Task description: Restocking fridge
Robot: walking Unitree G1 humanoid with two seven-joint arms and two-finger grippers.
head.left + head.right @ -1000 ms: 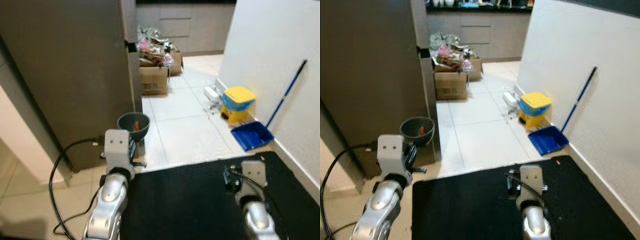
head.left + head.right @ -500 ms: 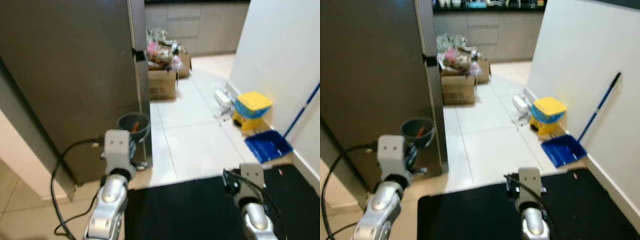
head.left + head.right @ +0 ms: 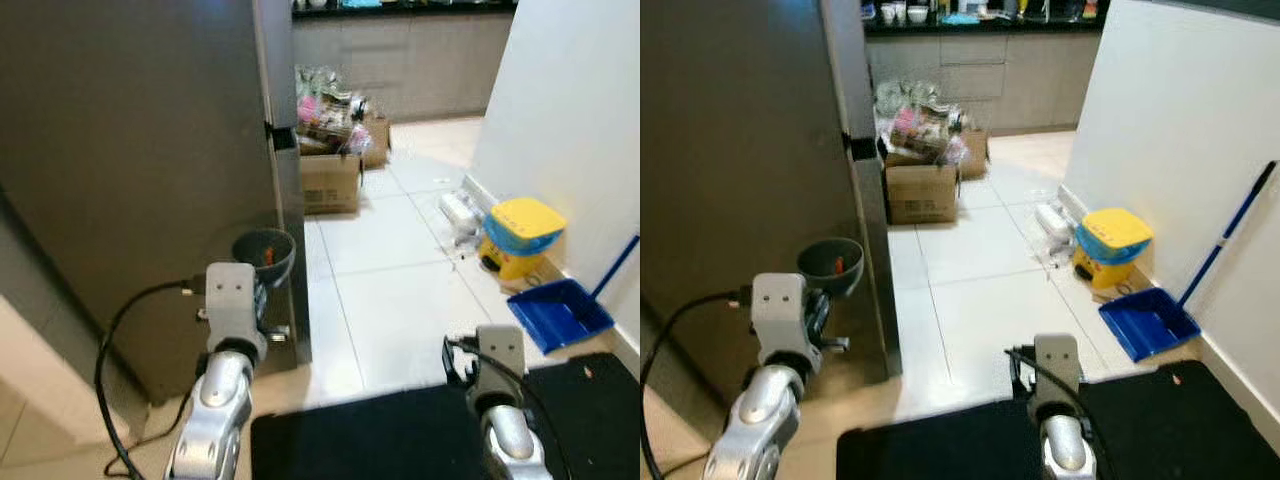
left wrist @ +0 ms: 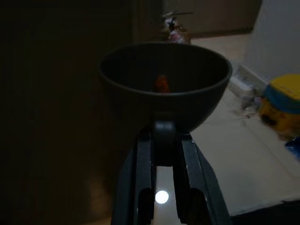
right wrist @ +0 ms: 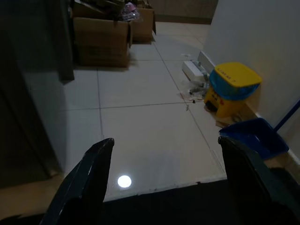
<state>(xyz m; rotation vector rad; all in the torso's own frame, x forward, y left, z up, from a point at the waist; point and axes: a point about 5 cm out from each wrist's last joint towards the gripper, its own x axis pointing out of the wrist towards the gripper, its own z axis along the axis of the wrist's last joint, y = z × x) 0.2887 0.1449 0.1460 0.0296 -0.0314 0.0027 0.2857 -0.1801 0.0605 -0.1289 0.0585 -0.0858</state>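
The left gripper (image 4: 164,140) has its two black fingers pinched tight on the short handle below the rim of a dark grey round bowl (image 4: 165,84), holding it out in front of the arm, upright with its mouth facing up and tipped slightly back toward the robot. A small orange-red piece (image 4: 161,83) sits inside against the far wall of the bowl; what it is, I cannot make out. The bowl hangs just beside the tall dark grey fridge door (image 3: 140,150), near its right edge and about level with the lower part of the door. The right gripper (image 5: 164,180) is held low, its fingers spread wide apart with nothing between them, above the pale tiled floor (image 5: 140,122) and the edge of a black floor mat (image 3: 1140,420). Further off, against the white wall (image 3: 1180,130), stand a yellow and blue lidded bin (image 3: 1113,245) and a blue dustpan with a long blue handle (image 3: 1150,320). Behind the fridge, brown cardboard boxes heaped with packets (image 3: 922,180) sit on the floor before grey kitchen cabinets (image 3: 980,70).
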